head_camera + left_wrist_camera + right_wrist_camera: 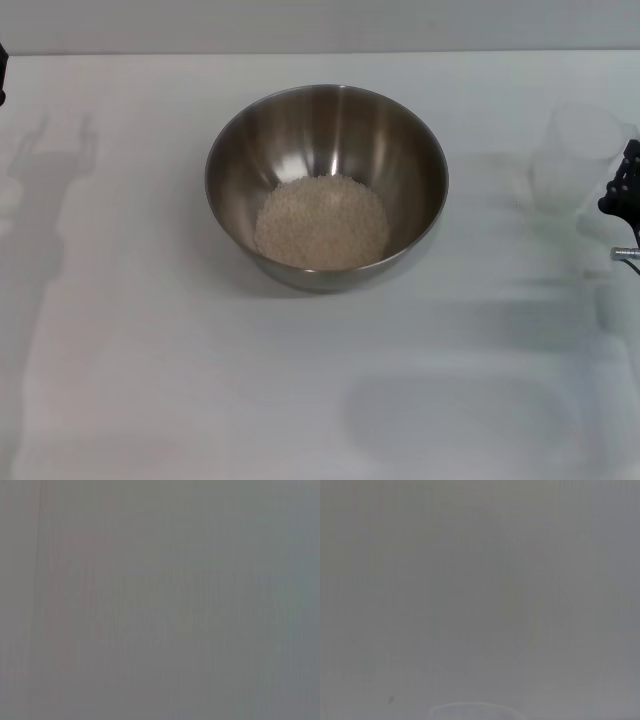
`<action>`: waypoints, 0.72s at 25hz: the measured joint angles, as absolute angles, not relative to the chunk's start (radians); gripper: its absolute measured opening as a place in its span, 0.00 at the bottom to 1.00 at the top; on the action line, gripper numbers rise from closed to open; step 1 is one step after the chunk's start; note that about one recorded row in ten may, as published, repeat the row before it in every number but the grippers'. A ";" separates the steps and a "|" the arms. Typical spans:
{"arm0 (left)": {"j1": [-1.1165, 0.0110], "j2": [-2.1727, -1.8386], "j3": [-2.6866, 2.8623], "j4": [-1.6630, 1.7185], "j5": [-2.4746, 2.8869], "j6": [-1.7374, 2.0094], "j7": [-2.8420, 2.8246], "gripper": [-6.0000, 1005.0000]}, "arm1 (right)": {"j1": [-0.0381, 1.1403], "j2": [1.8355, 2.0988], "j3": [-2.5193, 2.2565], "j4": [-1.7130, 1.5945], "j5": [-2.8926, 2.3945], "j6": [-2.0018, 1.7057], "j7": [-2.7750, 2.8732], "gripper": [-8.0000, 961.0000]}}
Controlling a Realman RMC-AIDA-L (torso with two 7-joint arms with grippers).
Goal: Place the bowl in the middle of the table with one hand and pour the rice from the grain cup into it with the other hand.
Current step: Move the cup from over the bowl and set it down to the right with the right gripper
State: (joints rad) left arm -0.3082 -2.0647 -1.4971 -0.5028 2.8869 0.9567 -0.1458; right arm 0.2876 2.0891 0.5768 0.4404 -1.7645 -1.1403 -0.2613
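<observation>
The steel bowl (327, 150) stands in the middle of the white table (150, 380). A round heap of rice (322, 222) lies in its bottom. The clear grain cup (577, 156) stands upright at the far right and looks empty. My right gripper (626, 190) shows only as a black part at the right edge, just beside the cup. A black sliver of my left gripper (2, 75) shows at the far left edge, well away from the bowl. The right wrist view shows a faint curved cup rim (470, 708) against a plain grey backdrop; the left wrist view shows only a plain grey backdrop.
The table's back edge (320, 52) runs along the top of the head view. Arm shadows fall on the table at the left and at the lower right.
</observation>
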 joint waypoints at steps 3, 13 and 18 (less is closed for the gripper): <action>-0.309 -2.065 -1.497 -0.503 2.887 0.958 -0.146 0.53 | 0.293 2.089 0.577 0.430 -1.764 -1.127 -0.261 0.05; -0.313 -2.065 -1.497 -0.503 2.887 0.960 -0.144 0.53 | 0.317 2.089 0.578 0.397 -1.767 -1.083 -0.222 0.07; -0.315 -2.065 -1.497 -0.503 2.887 0.960 -0.144 0.53 | 0.318 2.088 0.578 0.398 -1.771 -1.080 -0.222 0.08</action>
State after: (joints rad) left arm -0.3145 -2.0648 -1.4971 -0.5032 2.8869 0.9603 -0.1441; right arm 0.3176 2.0884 0.5780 0.3981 -1.7715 -1.0802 -0.2221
